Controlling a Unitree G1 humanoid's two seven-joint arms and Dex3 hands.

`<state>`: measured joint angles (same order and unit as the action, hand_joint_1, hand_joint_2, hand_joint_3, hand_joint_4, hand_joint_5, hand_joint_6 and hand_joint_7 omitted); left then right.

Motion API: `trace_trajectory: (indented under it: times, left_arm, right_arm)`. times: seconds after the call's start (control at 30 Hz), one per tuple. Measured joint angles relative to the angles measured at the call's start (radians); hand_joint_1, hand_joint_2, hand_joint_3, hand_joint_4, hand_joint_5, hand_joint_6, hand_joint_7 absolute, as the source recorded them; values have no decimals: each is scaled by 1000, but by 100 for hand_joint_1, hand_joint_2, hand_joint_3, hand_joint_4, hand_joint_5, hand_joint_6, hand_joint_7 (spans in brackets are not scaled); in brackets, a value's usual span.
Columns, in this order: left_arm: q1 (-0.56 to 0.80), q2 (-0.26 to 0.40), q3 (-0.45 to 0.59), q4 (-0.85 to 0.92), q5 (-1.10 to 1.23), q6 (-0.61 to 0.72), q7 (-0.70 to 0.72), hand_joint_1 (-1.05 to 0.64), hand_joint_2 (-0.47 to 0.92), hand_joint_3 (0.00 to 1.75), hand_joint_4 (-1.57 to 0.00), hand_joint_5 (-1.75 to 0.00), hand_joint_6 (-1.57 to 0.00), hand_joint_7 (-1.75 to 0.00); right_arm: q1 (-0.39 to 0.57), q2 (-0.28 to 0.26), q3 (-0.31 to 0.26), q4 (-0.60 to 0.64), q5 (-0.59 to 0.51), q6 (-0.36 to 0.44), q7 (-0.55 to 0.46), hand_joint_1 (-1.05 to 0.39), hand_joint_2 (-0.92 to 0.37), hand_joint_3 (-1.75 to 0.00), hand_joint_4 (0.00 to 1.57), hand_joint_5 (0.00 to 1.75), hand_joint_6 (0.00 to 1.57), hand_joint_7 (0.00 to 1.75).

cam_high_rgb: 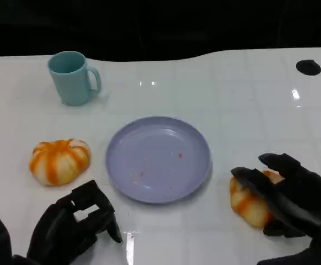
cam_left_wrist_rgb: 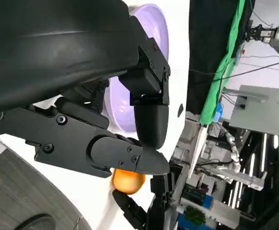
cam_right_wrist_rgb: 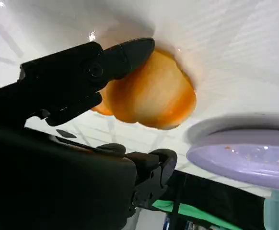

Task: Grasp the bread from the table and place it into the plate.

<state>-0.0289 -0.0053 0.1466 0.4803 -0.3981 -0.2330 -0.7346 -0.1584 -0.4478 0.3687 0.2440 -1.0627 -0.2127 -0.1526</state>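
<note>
Two orange-striped bread rolls lie on the white table. One bread (cam_high_rgb: pixel 58 160) sits left of the lavender plate (cam_high_rgb: pixel 158 160), untouched. The other bread (cam_high_rgb: pixel 249 207) (cam_right_wrist_rgb: pixel 154 96) lies right of the plate, with my right hand (cam_high_rgb: pixel 293 196) cupped around it. In the right wrist view one finger (cam_right_wrist_rgb: pixel 120 55) rests on this bread, while the thumb (cam_right_wrist_rgb: pixel 161 160) stands slightly apart from it. The plate (cam_right_wrist_rgb: pixel 245 153) holds only crumbs. My left hand (cam_high_rgb: pixel 75 226) rests near the front edge with its fingers curled in on nothing. The left wrist view shows the plate (cam_left_wrist_rgb: pixel 151 28) and the right-hand bread (cam_left_wrist_rgb: pixel 127 182).
A teal mug (cam_high_rgb: pixel 72 77) stands at the back left, well behind the left bread. A dark round hole (cam_high_rgb: pixel 308 67) marks the table's far right. The table's far edge meets a black backdrop.
</note>
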Motion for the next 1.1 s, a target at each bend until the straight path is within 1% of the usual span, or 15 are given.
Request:
trace_trajectory:
  times: [0.2, 0.23, 0.33, 0.37, 0.47, 0.5, 0.57, 0.6, 0.63, 0.67, 0.7, 0.77, 0.87, 1.0, 1.1]
  left_arm:
    - [2, -5, 0, -10, 0, 10, 5, -61, 92, 9, -69, -175, -66, -141]
    - [2, -6, 0, -12, 0, 11, 5, -61, 92, 9, -69, -175, -66, -141]
    - [4, -7, -1, -18, 0, 11, 5, -62, 92, 9, -69, -175, -66, -140]
    - [5, -7, -1, -20, 0, 11, 6, -62, 92, 9, -68, -175, -66, -140]
    - [9, -7, -2, -30, 1, 13, 14, -62, 92, 9, -68, -175, -66, -139]
    - [9, -7, -3, -32, 1, 13, 16, -61, 92, 10, -68, -175, -66, -139]
    - [9, -7, -7, -34, 1, 13, 17, -61, 92, 11, -67, -175, -66, -139]
    - [10, -7, -9, -35, 1, 13, 19, -61, 92, 11, -67, -175, -66, -139]
    - [10, -7, -11, -35, 2, 13, 20, -62, 92, 11, -67, -175, -66, -139]
    - [11, -7, -13, -36, 2, 13, 22, -62, 92, 11, -67, -175, -66, -139]
    - [11, -7, -13, -37, 2, 13, 24, -62, 92, 11, -67, -175, -66, -139]
    - [12, -7, -15, -38, 2, 12, 25, -62, 92, 12, -67, -175, -66, -139]
    - [12, -7, -17, -38, 3, 11, 25, -62, 92, 13, -67, -175, -66, -140]
    - [12, -8, -19, -38, 3, 9, 26, -62, 92, 13, -67, -175, -65, -142]
    - [13, -8, -20, -38, 3, 7, 28, -62, 92, 12, -67, -175, -65, -142]
  right_arm:
    - [-16, -4, 28, 17, 4, 17, 2, -53, -80, -2, 0, 33, 19, 20]
    - [-22, -4, 31, 19, 6, 21, 6, -53, -81, -2, 0, 38, 20, 19]
    - [-38, -4, 37, 38, 16, 27, 6, -49, -83, -1, 3, 81, 37, 18]
    - [-46, -4, 40, 49, 18, 27, 3, -45, -84, -2, 12, 95, 47, 22]
    - [-68, -3, 44, 69, 28, 27, -13, -34, -85, -5, 48, 134, 70, 52]
    - [-76, -3, 44, 74, 39, 22, -21, -26, -83, -7, 67, 155, 83, 73]
    - [-97, -3, 44, 98, 63, -14, -61, -19, -75, -21, 91, 169, 88, 112]
    - [-107, -3, 44, 112, 76, -34, -83, -16, -57, -59, 101, 172, 85, 140]
    - [-116, -3, 44, 127, 87, -55, -107, -15, -46, -85, 104, 174, 82, 157]
    - [-123, -3, 44, 140, 94, -68, -125, -16, -38, -105, 105, 174, 80, 167]
    - [-130, -3, 44, 152, 100, -78, -138, -16, -35, -114, 105, 174, 80, 171]
    - [-144, -3, 45, 177, 100, -87, -156, -19, -31, -128, 106, 175, 80, 174]
    - [-168, -3, 45, 200, 101, -97, -179, -24, -33, -137, 104, 175, 76, 175]
    - [-195, -3, 46, 212, 101, -97, -187, -28, -33, -140, 105, 175, 77, 175]
    - [-203, -2, 46, 235, 107, -124, -242, -29, -32, -141, 108, 175, 80, 175]
